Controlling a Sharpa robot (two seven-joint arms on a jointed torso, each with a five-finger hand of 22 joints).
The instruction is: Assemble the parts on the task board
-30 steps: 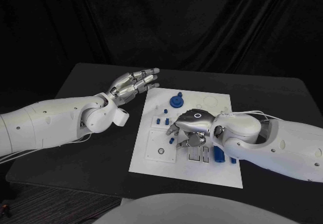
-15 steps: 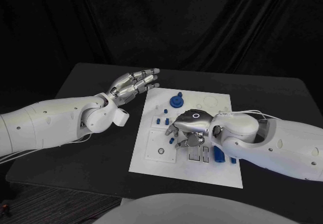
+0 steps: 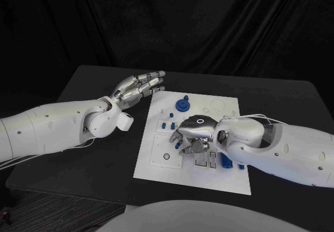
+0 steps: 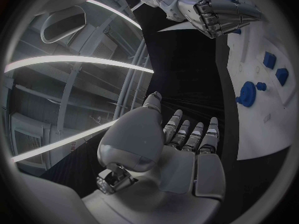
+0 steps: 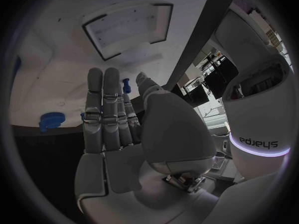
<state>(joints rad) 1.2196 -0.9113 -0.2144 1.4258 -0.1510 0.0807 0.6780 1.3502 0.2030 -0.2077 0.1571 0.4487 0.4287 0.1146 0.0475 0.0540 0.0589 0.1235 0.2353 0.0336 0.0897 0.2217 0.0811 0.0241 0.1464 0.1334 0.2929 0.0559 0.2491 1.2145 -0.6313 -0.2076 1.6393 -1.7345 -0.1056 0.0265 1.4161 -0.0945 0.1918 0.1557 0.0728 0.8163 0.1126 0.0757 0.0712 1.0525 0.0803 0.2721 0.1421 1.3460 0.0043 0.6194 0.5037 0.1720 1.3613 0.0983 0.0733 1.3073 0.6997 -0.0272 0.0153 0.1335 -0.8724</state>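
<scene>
We see the left hand (image 3: 138, 86) raised above the black bench (image 3: 90, 159), beside the far left corner of the white task board (image 3: 160, 164), its fingers (image 3: 149, 77) straight, slightly apart and holding nothing. The right hand (image 3: 193, 133) hangs palm down over the board's middle, fingers curled toward the surface; it grips no part. One round blue part (image 3: 183, 105) stands near the far edge. Several small blue pegs (image 3: 165, 124) stand just left of the right hand; their count is unclear.
</scene>
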